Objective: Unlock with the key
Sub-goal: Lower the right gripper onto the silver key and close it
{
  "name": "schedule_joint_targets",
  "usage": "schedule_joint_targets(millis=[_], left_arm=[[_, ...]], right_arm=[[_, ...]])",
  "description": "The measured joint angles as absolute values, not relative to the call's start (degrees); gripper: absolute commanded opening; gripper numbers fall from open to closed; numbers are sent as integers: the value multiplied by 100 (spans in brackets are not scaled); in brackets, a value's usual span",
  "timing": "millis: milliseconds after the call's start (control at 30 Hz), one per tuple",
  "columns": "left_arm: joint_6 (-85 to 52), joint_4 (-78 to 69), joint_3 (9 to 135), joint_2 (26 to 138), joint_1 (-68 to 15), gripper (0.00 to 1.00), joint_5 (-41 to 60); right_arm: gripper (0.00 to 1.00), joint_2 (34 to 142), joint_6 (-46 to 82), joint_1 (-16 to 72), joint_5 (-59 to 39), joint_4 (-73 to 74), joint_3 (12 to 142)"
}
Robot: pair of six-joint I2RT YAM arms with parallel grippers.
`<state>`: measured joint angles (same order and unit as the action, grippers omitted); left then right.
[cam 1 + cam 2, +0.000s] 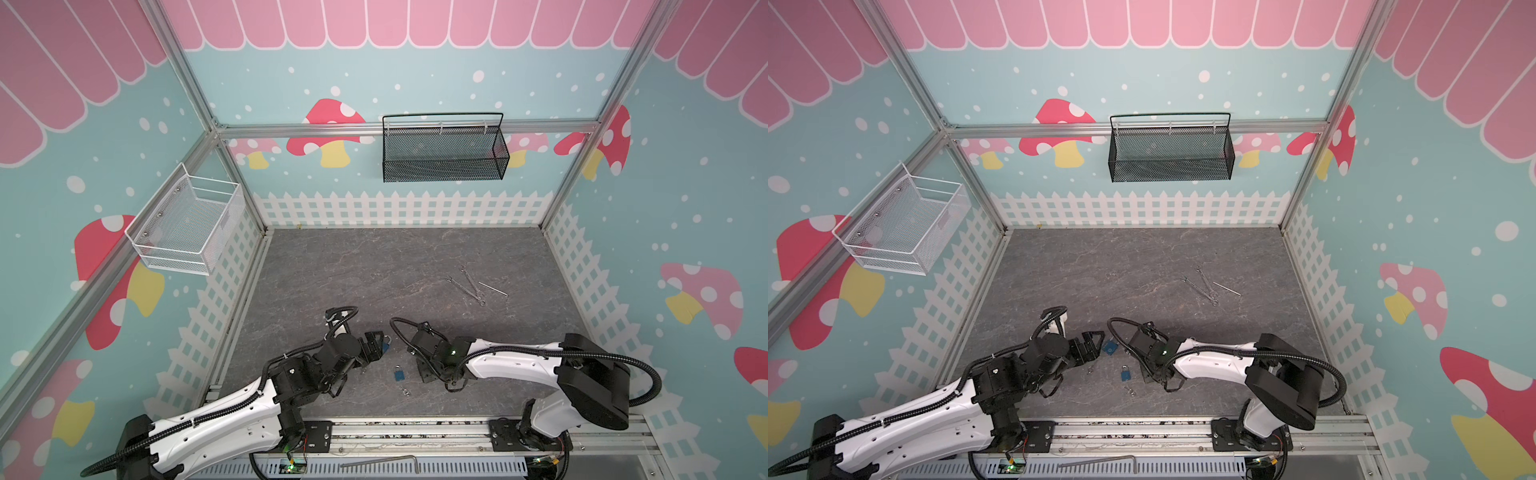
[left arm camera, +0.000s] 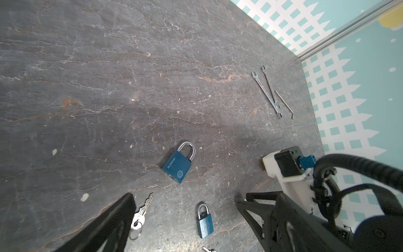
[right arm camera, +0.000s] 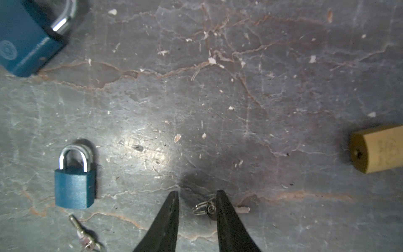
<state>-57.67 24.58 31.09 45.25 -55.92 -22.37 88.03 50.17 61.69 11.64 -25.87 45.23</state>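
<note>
Straddling the small key [image 3: 209, 210] on the tabletop [image 3: 261, 98], your right gripper [image 3: 197, 193] stands part-open, nothing pinched yet. You're likely on the pickup step. Next, close on the key's head, then carry it to the small blue padlock [image 3: 75, 187] nearby. Your left gripper [image 2: 184, 198] is spread wide, empty.

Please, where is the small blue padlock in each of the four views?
Top view: the small blue padlock lies low in the middle, just below the large blue padlock.
Top view: same place, small blue padlock below the large blue padlock.
Left wrist view: small blue padlock near a key on a ring.
Right wrist view: small blue padlock with a small key near its base.
Shared landmark: the large blue padlock, close by in all four.
</note>
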Motion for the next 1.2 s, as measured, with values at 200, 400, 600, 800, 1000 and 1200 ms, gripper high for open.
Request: schedule_joint_targets(millis=[200, 400, 600, 800, 1000, 1200], left_arm=[[-5721, 2458, 3109, 4528, -5540, 100, -2084], [-5717, 2451, 3109, 4611, -5524, 100, -1984], [-5699, 2412, 3109, 4751, -5524, 100, -1900], [-5701, 2394, 3109, 4904, -5524, 100, -1859], [-5704, 2353, 3109, 4971, -5524, 100, -1787], [-5736, 2329, 3109, 4939, -5522, 100, -1697]], right_arm=[[29, 8858, 5118, 6233, 1284, -2720, 4552], [24, 8862, 5153, 6237, 1310, -2751, 4552], [21, 8840, 5155, 6239, 1321, -2740, 4510], [13, 8654, 5157, 6243, 1350, -2742, 4353], [5, 8549, 5148, 6267, 1339, -2639, 4263], [0, 8436, 5094, 6267, 1310, -2561, 4239]])
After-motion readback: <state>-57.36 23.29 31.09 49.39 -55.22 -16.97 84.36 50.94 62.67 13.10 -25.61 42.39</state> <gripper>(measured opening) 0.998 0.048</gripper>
